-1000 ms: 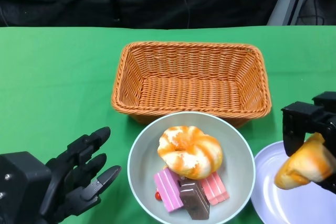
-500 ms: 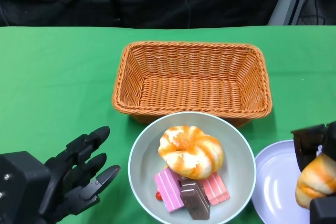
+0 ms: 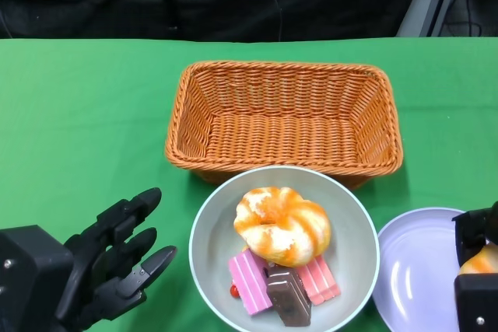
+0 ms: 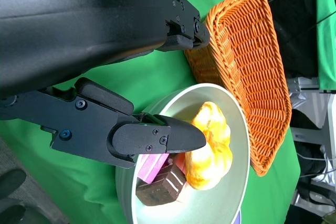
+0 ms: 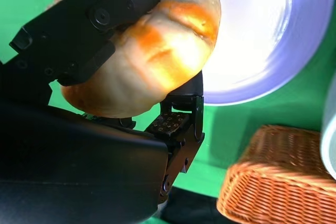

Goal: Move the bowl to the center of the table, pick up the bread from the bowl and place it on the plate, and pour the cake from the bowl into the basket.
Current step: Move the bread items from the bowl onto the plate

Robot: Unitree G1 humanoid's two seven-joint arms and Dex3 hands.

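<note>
**Bread carried down over the plate**

Since a second ago we have watched the right hand drop toward the near right corner of the head view, taking its bread roll with it; only an orange sliver of the roll now shows there. We see nothing else shifted: bowl, basket and left hand lie as they did.

From the right wrist view we see the fingers clamped around the roll, which hangs above the pale lavender plate. We cannot tell whether roll and plate touch.

We find the grey bowl on the green desk, just near of the wicker basket and left of the plate. A round glazed bread sits in the bowl; nearer us lie a pink cake slice, a chocolate slice and a second pink slice.

At near left, the left hand holds nothing, fingers spread apart and pointing toward the bowl, not touching it.
</note>
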